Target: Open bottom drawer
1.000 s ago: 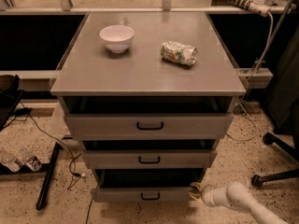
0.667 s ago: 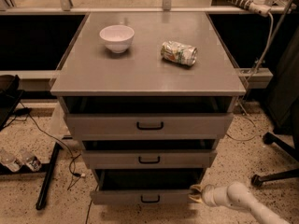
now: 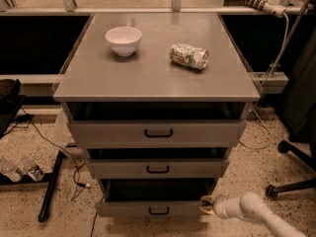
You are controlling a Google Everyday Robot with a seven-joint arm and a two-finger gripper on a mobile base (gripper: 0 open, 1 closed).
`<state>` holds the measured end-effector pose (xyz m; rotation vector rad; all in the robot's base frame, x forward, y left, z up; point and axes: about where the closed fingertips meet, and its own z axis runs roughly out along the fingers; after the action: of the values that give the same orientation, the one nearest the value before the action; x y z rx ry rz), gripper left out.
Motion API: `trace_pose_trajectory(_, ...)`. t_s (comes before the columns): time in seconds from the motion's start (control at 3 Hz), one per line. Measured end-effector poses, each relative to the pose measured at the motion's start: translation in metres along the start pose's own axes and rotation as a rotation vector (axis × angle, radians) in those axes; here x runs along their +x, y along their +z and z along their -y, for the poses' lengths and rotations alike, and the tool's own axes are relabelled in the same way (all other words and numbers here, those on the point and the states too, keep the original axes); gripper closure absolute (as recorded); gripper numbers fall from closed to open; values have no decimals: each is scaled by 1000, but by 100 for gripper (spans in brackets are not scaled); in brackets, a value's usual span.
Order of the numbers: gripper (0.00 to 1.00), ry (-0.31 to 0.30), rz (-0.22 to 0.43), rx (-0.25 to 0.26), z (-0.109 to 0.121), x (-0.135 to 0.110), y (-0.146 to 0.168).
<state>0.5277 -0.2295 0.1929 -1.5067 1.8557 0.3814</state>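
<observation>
**A:** Where is the gripper (image 3: 206,205)?

**B:** Low at the front of the cabinet (image 3: 148,80), on its right side. It sits against the right end of the bottom drawer (image 3: 123,210). The pale arm (image 3: 253,212) leads away from it toward the cabinet's front right. The gripper is partly spread on that edge.

**A:** And the drawer itself?

**B:** It is the lowest of the cabinet's three. Its front stands out a little from the cabinet, with a dark gap above it. Its small black handle (image 3: 159,211) is at the centre, apart from the gripper.

**A:** So the pull comes from one end, not the middle.

**B:** That is my worry. A tug at the right end could skew the drawer and make it bind. I would draw it straight out from the cabinet, level and slow, with no sideways drag. If it sticks, ease off instead of pulling harder.

**A:** What about the drawers above?

**B:** The middle drawer (image 3: 123,168) and the top drawer (image 3: 113,132) sit higher on the cabinet. Both look well clear of the gripper, so keeping the arm low should leave them alone.

**A:** And on top of the cabinet?

**B:** A white bowl (image 3: 123,40) stands toward the back left. A crushed can (image 3: 189,56) lies on its side toward the back right. A jerk could probably shake the cabinet and set the can rolling, which is another reason for a steady pull.
</observation>
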Motion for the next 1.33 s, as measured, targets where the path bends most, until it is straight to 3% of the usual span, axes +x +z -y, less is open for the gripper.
trace_pose_trajectory(0.67,34,4,0,-7,1,1,2)
trace_pose_trajectory(1.0,11,43,12,-20,-5,10,11)
trace_pose_trajectory(1.33,15,43,12,-20,-5,8,10)
